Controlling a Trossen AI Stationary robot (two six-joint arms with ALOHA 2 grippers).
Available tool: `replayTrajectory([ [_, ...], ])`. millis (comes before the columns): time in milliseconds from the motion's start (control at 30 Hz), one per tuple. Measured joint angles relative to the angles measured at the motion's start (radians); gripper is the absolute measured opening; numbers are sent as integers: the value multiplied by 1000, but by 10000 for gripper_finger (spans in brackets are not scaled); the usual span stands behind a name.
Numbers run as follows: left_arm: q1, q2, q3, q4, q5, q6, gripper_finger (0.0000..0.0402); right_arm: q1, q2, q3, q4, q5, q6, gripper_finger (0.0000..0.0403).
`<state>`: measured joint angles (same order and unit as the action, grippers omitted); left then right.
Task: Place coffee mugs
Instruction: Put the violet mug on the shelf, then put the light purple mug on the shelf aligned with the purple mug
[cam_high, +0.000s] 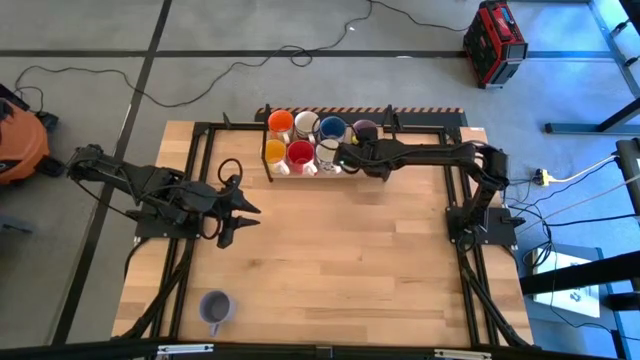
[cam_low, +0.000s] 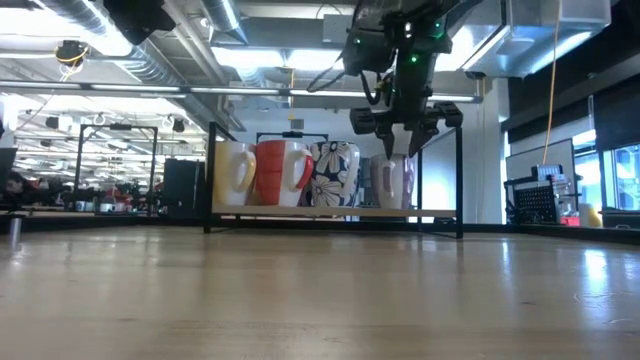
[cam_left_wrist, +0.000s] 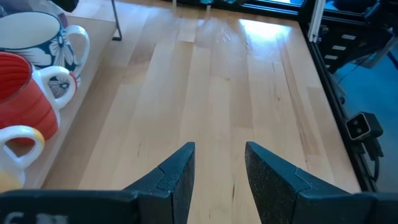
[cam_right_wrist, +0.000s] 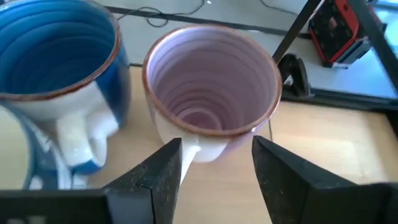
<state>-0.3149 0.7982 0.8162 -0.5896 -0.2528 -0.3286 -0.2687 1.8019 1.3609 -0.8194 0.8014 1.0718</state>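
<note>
Wooden worktop (cam_high: 330, 240) carries a rack (cam_high: 310, 172) of mugs; the right hand (cam_right_wrist: 214, 168), fingers parted, straddles a pale purple mug's (cam_right_wrist: 211, 93) handle. Withdraw straight without nudging it; second purple mug (cam_high: 215, 308) waits near the open left hand (cam_high: 240, 220)

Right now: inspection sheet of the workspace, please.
Surface: wooden table, mostly bare.
Job's things: seven mugs in the rack at the far edge; one pale purple mug alone near the front left.
Clutter: nothing seen.
Grippers: left gripper open, empty, over the table's left side; right gripper open, straddling the handle of the rack's purple mug.
Cables: black cables on the floor behind.
Surroundings: red case, orange machine.
</note>
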Motion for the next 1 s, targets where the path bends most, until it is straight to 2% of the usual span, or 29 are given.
replayTrajectory([
  [400, 0, 0, 0, 0, -1, 0, 135, 0, -1, 0, 14, 57, -37, 184],
  [533, 0, 0, 0, 0, -1, 0, 135, 40, -36, 0, 6, 96, -40, 184],
  [700, 0, 0, 0, 0, 9, -2, 135, 150, -105, 0, 21, 91, -106, 184],
  [800, 0, 0, 0, -1, 35, -2, 135, 253, -132, 1, 55, 42, -159, 184],
  [1000, 0, 0, 0, -1, 126, -10, 135, 470, -124, 2, 286, -41, -253, 184],
])
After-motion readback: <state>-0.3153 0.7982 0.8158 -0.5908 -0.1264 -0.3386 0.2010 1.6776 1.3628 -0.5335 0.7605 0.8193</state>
